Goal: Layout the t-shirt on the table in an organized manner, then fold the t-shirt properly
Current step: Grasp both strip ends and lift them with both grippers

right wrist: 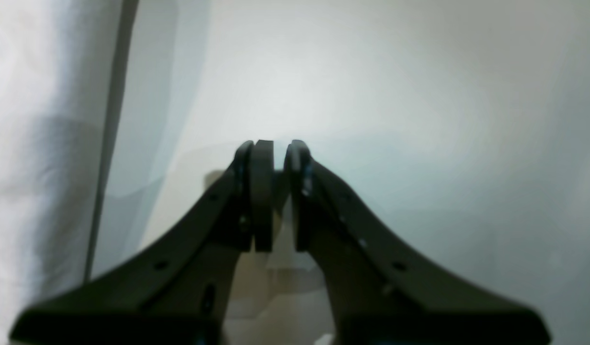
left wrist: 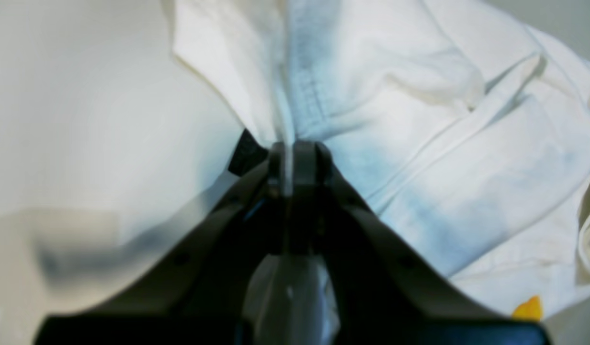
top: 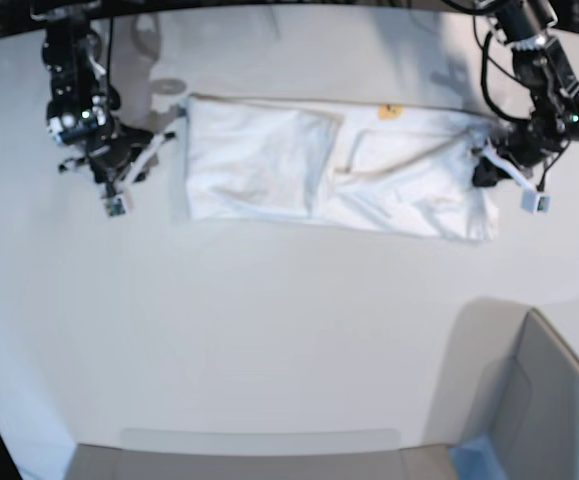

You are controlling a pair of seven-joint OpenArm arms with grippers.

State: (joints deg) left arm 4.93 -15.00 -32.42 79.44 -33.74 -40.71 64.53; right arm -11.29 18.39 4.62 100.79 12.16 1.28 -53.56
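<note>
the t-shirt (top: 334,170) is lying on the table (top: 269,330) as 1 long strip, already folded in along its length, and the strip is running from side to side across the far part of the table. the left gripper (left wrist: 292,148) is sitting at 1 short end of that strip, and its 2 jaws are pinching a bunch of the white cloth between them, so it is holding the t-shirt. the right gripper (right wrist: 272,158) is waiting just beside the other short end. its jaws are almost together with only a thin gap, nothing is between them, and it is not touching the cloth, which is showing only at the edge of its own view. so the long way of the shirt is pointing straight from 1 arm to the other. the left arm is the 1 that is on the cloth, and the rest of the shirt is stretching away from it toward the right arm. i am guessing the next fold needs that held end carried along the strip toward the far end.
</note>
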